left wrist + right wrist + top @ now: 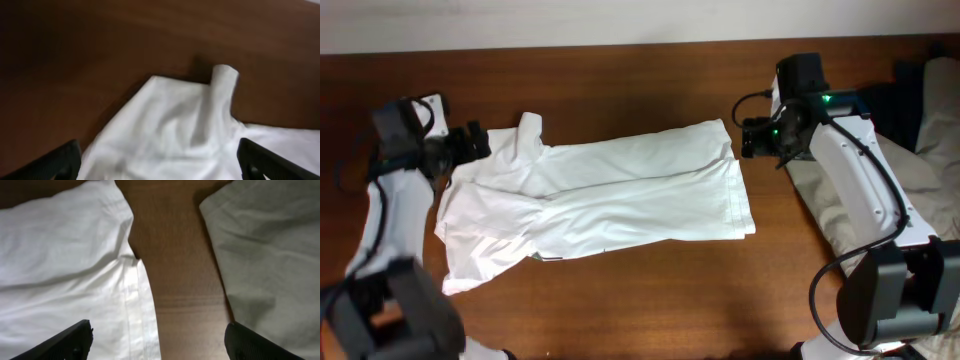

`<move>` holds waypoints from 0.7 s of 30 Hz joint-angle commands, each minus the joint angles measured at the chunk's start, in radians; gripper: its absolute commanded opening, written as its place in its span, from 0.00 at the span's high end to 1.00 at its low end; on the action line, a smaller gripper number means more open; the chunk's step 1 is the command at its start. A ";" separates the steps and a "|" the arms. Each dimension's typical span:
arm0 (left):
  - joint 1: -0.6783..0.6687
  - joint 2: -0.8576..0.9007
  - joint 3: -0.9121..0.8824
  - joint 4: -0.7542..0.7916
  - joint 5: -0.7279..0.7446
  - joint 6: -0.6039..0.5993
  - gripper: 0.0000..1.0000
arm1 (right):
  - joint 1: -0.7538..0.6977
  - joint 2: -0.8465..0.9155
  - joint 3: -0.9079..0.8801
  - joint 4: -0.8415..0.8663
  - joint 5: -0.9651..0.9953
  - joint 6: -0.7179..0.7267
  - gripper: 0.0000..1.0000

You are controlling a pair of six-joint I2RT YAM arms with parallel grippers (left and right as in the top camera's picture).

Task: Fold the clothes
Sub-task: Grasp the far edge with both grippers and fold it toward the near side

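**White T-shirt (600, 190) laid out on desk (620, 290)**

The wrinkled shirt lies flat at mid-desk. The left fingers (57, 161) gape empty over its left end. The right fingers (65, 342) stand apart above its right hem, beside a khaki garment (270, 245).

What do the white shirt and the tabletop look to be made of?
White T-shirt: thin soft fabric, likely cotton, matte. It creases softly and shows a stitched hem in the right wrist view. Table: dark brown wood or wood-look laminate with a slight sheen. Grain streaks show, but I cannot tell which of the two it is.
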 commanded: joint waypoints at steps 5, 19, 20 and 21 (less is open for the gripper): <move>-0.011 0.454 0.365 0.055 0.028 0.084 0.01 | 0.005 -0.011 0.004 -0.014 -0.005 -0.003 0.11; -0.045 0.509 0.366 -0.031 0.020 -0.098 1.00 | 0.004 0.090 0.004 0.188 -0.002 -0.023 0.11; -0.039 0.486 0.366 -0.045 0.019 -0.109 1.00 | 0.004 0.129 0.004 0.252 -0.002 -0.035 0.11; -0.030 0.441 0.366 -0.080 0.020 -0.110 1.00 | 0.004 0.172 0.004 0.317 -0.003 -0.037 0.11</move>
